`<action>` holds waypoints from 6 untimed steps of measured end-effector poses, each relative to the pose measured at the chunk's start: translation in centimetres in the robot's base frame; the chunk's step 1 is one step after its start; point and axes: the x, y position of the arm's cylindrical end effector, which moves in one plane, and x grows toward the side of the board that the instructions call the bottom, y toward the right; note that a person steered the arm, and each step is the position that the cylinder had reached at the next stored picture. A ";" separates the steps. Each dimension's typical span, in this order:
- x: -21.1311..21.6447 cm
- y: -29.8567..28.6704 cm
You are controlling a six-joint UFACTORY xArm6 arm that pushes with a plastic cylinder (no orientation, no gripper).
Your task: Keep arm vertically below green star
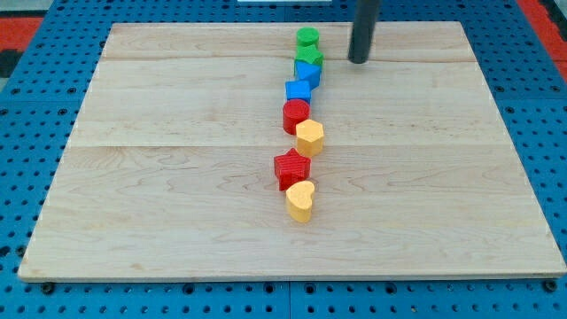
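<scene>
My tip (358, 60) sitting near board's (159, 177) top edge, just right of green star (309, 58), seemingly apart. No fingers to report. Next: heading toward bottom edge, below star.

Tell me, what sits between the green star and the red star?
In the camera view, between green star and red star: two blue blocks, a red block, a yellow block.

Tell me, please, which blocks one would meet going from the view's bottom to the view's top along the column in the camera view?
yellow heart → red star → yellow hexagon → red cylinder → blue cube → blue block → green star → green cylinder
</scene>
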 end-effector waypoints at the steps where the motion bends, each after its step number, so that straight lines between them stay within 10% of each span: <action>1: 0.5 -7.5; 2: 1.4 -16.7; 6: 4.2 -14.8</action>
